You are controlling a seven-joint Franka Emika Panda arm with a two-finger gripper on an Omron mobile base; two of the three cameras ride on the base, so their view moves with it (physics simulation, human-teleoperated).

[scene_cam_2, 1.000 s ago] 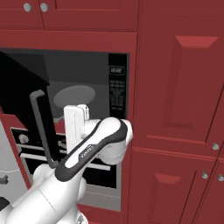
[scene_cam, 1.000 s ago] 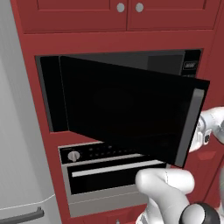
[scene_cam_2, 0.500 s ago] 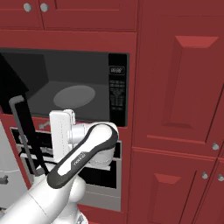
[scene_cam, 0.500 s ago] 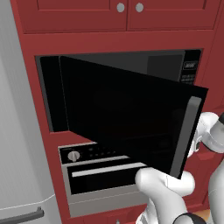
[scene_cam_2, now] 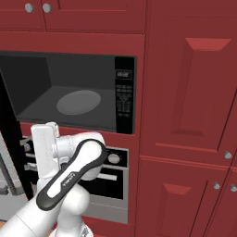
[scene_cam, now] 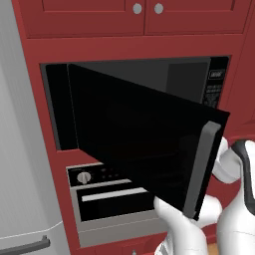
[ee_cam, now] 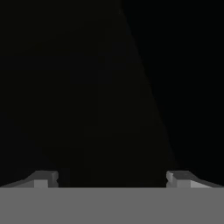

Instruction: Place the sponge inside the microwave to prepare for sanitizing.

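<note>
Now the microwave sits built into the red cabinet wall, a black box with a grey inside, a round turntable plate on its floor and a button panel down its right side. Its dark glass door stands swung out to the left, with a grey bar handle on its free edge in the left base view. No sponge can be made out in these pictures.

Compared with a second ago, the door has swung further open: the handle sits lower and nearer the camera, and in the right base view the door edge has slid to the far left, baring the whole cavity.

Seen from the hand, the pincer has its two tips wide apart, with nothing between them, facing a black surface.

Below the microwave is an oven with a knob. A grey fridge stands at the left.
</note>
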